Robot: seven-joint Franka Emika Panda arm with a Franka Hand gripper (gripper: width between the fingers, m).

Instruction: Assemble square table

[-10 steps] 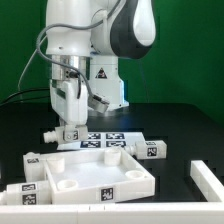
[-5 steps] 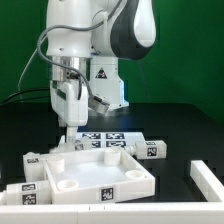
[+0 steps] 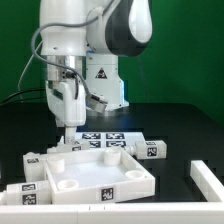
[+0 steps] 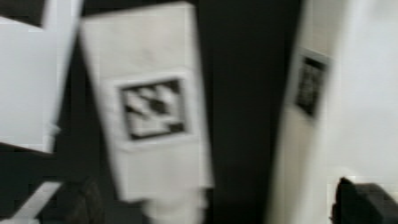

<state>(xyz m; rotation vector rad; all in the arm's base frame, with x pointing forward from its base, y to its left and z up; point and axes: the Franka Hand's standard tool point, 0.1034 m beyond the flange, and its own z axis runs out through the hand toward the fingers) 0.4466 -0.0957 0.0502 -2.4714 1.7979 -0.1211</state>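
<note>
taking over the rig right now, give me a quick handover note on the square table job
Gripper: open, holds nothing, hovers over a leg lying beside the marker board.
Parts: tabletop lies in front, sockets facing up. A second leg lies loose at the exterior view's right of it, and a third leg at the left.
Done: no leg seated in a socket, as far as shows.
Left: fit every leg.
</note>
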